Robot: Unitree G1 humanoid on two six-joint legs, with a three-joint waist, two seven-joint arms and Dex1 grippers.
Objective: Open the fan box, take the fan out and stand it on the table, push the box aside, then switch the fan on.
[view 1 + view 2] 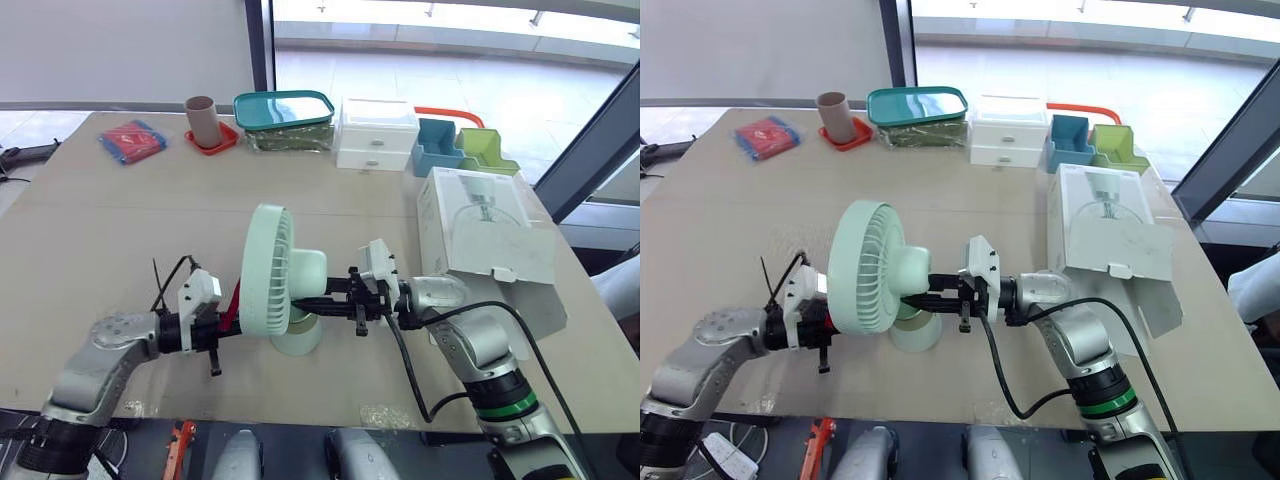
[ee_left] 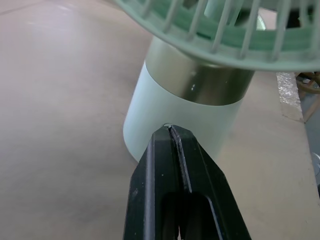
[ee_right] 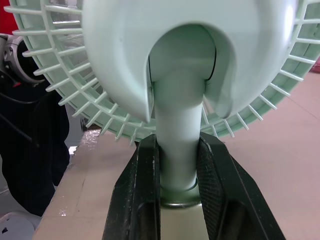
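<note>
**Fan upright on table, left tool at its base: switch step in hand**

Tan, matte, flat-topped table [image 1: 120,230]. It carries everything noted here.

White cardboard fan box [image 1: 470,215]: flat-sided, printed with a fan picture, one flap hanging open. It lies on the robot's right part of the table, apart from the fan. Judged emptied and already set aside.

Mint-green plastic fan [image 1: 268,275]: stands near the table's front edge, between the two arms, long axis vertical.
- Round ribbed grille [image 1: 865,270], slatted, smooth plastic, faces the robot's left.
- Cylindrical base [image 2: 170,107]: smooth, pale green, with a brushed metal-look band [image 2: 210,82] above it.
- Slim round neck [image 3: 180,115] joins the base to the domed motor housing.

Right tool [image 3: 179,145]: reaches in level from the robot's right, behind the grille. Its two black fingers are clamped on the neck, one on each side. The inner pad faces look textured. Judged to be steadying the fan.

Left tool [image 2: 171,132]: reaches in level from the robot's left, under the grille. Its fingers are pressed together with nothing between them, making one blunt tip. The tip is aimed square at the curved base wall, touching it or just short of it; I cannot tell which.

Key relation: the base lies straight ahead of the left tool along the tool's own axis, so the left arm is the one placed to press. A small pale mark sits at the tip. Whether it is the switch, I cannot tell.

Judgement: the wall is smooth and curved, so an off-centre push could slide off it.
</note>
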